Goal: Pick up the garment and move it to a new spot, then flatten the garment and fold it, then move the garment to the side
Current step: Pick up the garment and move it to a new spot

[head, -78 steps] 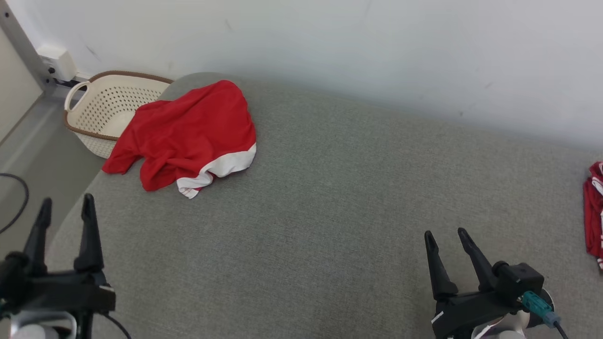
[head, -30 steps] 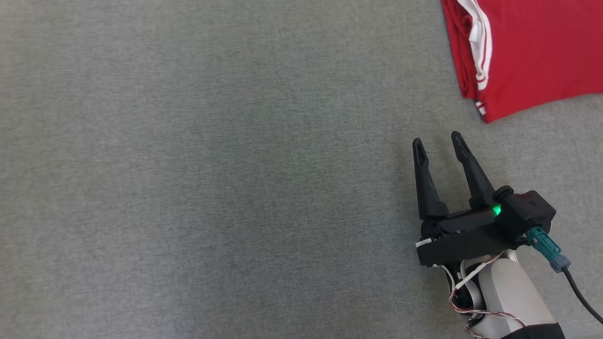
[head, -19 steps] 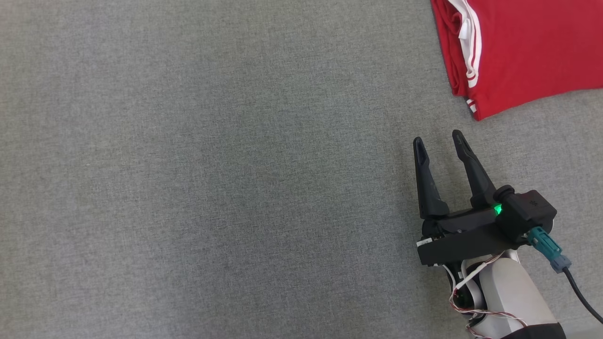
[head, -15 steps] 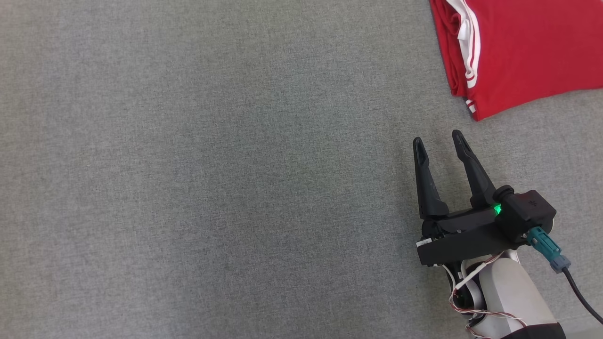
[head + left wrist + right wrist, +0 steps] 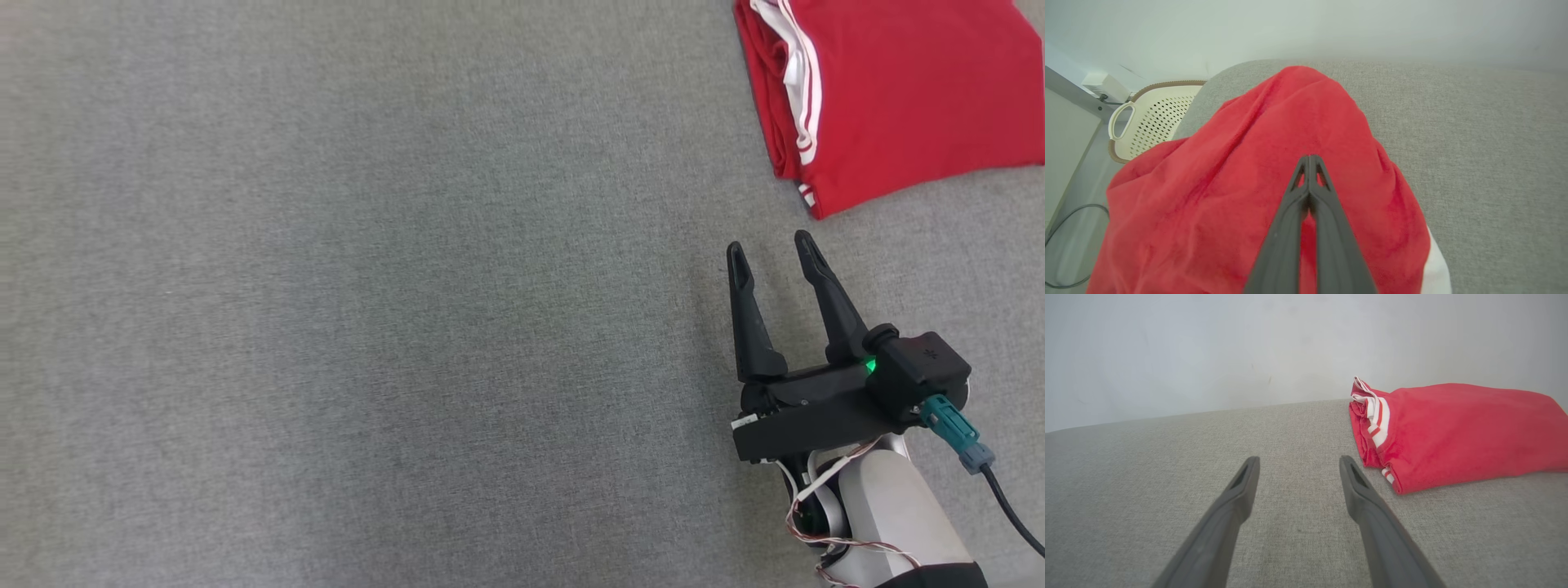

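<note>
The garment (image 5: pixel 1229 183) is a crumpled red piece with a white hem, lying in a heap on the grey padded surface (image 5: pixel 1474 143) near its rounded far-left corner. In the left wrist view my left gripper (image 5: pixel 1309 157) is shut, its two dark fingers pressed together with the tips sunk into the top of the red cloth. My right gripper (image 5: pixel 771 249) rests low over the grey surface with its fingers spread open and nothing between them; it is also seen as the right gripper (image 5: pixel 1298 461) in its own wrist view.
A folded red garment with white stripes (image 5: pixel 898 98) lies just ahead and right of the right gripper, seen as folded garment (image 5: pixel 1453 428). A cream perforated basket (image 5: pixel 1155 118) stands on the floor beyond the surface's left corner, with a dark cable (image 5: pixel 1061 228) nearby. A pale wall (image 5: pixel 1208 347) backs the surface.
The head camera has swung from the crumpled garment and basket to the surface's right side. The left gripper, earlier open at the lower left, now stands shut at the garment. The right gripper stays open.
</note>
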